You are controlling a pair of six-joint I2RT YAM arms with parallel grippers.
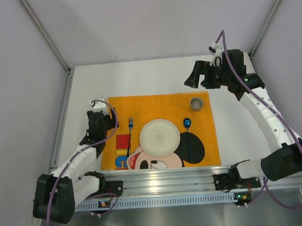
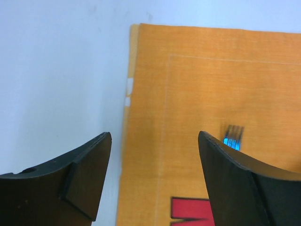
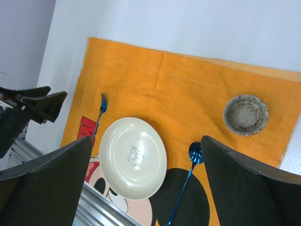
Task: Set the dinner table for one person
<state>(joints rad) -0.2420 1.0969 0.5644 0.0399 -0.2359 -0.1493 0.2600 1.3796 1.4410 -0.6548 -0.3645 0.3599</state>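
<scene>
The only writing is on the mat (image 1: 155, 105): blocky capitals printed sideways near the left claw (image 2: 153, 136), a red M leading, the rest too small to read. A small line figure is printed at the plate's (image 1: 159, 137) middle, with no legible words.

The left claw stands with its black, wedge-shaped fingers (image 2: 87, 179) spread and nothing between them. Under its gap lies the mat's left edge, a woven orange cloth with a stitched border line. The bare matte white table (image 1: 154, 77) lies beneath its left finger. The shiny blue metal tines of the fork (image 2: 233, 134) peek out just past its right fingertip, flat on the cloth.

The right claw (image 3: 146, 139) hangs high over the far right of the table, fingers wide apart and empty. Seen between them is the round, cream, glossy plate. The fork lies beside the plate toward this claw's left finger. A blue spoon (image 3: 188, 181) with an oval bowl lies toward its right finger, on the black ear of the cartoon mouse. A small round grey speckled cup (image 3: 245, 114) sits above that finger, near the mat's corner.

A ribbed aluminium rail (image 1: 165, 184) runs along the table's near edge, behind both claws.
</scene>
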